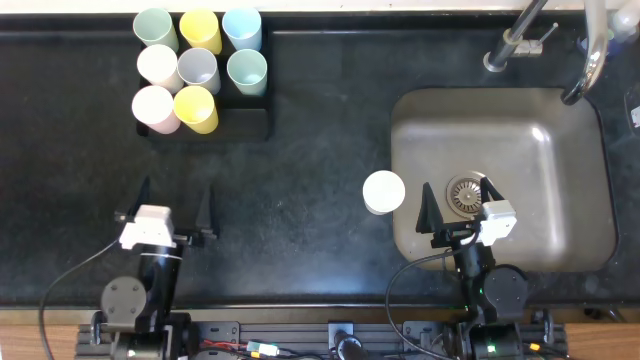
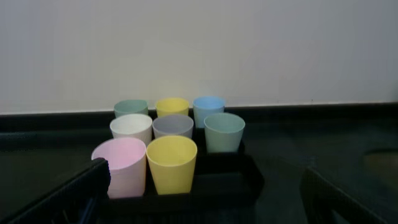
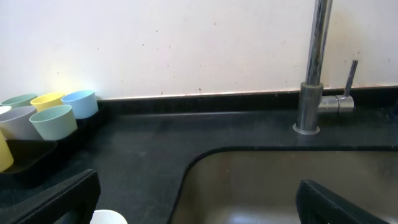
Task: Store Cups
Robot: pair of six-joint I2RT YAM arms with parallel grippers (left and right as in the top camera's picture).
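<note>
White cup (image 3: 109,217) stands closest, on the dark counter (image 1: 320,165) just outside the right gripper (image 1: 458,192), off the jaw that faces the left arm and right at the lip of the sink (image 1: 540,130). Those jaws are spread wide with nothing between them, and they hang over the basin, so the cup is beside the gap rather than in it. I judge the arm must shift sideways before it can close on the cup.

Well ahead of the left gripper (image 1: 175,197), whose jaws are likewise released and empty, sits the black tray (image 1: 252,128). It holds eight cups in rows, packed close so each keeps its own place. The near corner beside the front yellow cup (image 1: 196,108) and in front of the teal cup (image 1: 247,72) is bare, which looks like the spot meant for the white cup.

Bare counter runs between the white cup and that corner. The neighbouring cups crowd the gap, so a careless lowering could knock them. The drain (image 1: 465,193) lies under the right jaws, and the tap (image 1: 515,40) stands far ahead of them, clear of the route.
</note>
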